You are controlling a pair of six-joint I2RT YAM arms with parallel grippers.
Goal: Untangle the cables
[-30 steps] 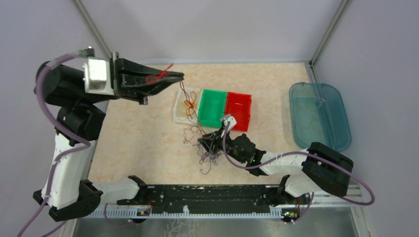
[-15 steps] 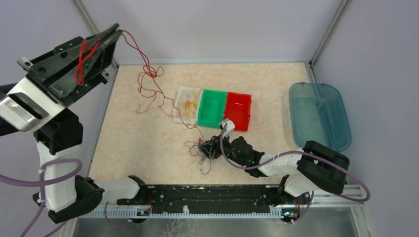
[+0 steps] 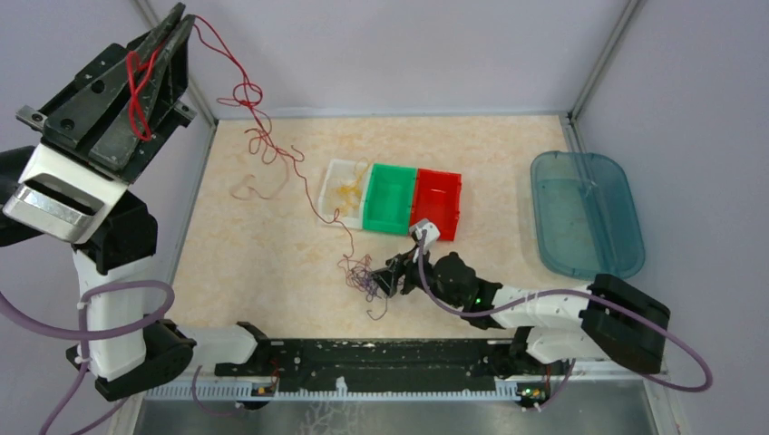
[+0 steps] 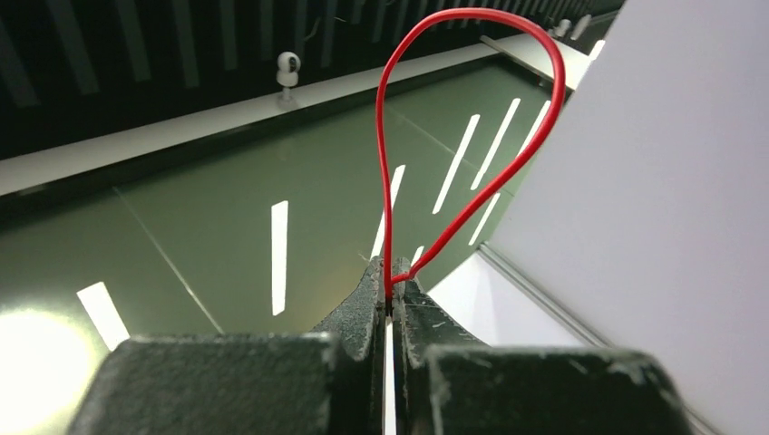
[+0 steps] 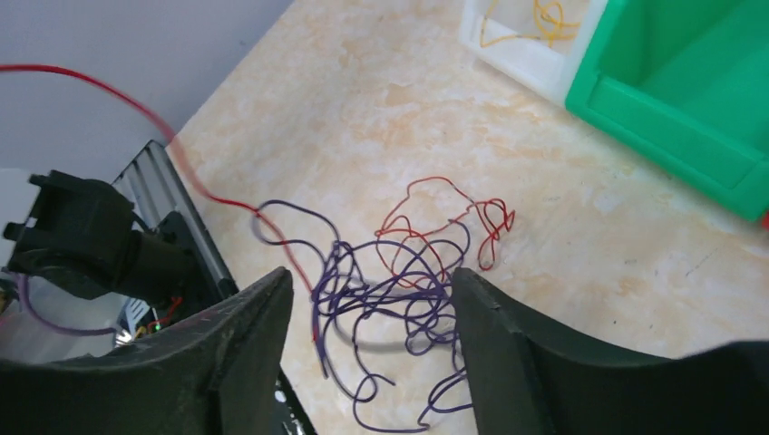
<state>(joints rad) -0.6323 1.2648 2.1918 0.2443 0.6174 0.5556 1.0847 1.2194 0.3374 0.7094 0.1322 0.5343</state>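
My left gripper [image 3: 181, 20] is raised high at the far left and shut on a red cable [image 3: 252, 138], which loops above its tips in the left wrist view [image 4: 472, 109]. The red cable hangs down across the table to a tangle of purple and red cables [image 3: 366, 279] near the front. My right gripper [image 3: 388, 276] is open, low over that tangle, its jaws on either side of the purple cables [image 5: 399, 299]. A second red cable [image 5: 453, 222] lies knotted in the tangle. Yellow-orange cable [image 3: 347, 190] lies in the white bin [image 3: 332, 177].
A green bin [image 3: 391, 198] and a red bin [image 3: 439, 201] stand next to the white bin at mid-table. A blue translucent tray [image 3: 585, 210] lies at the right. Grey walls and metal frame posts enclose the table.
My left gripper has swung from over the bins up to the far left, drawing the red cable out of the tangle. My right gripper stayed at the tangle, shifting slightly toward the front.
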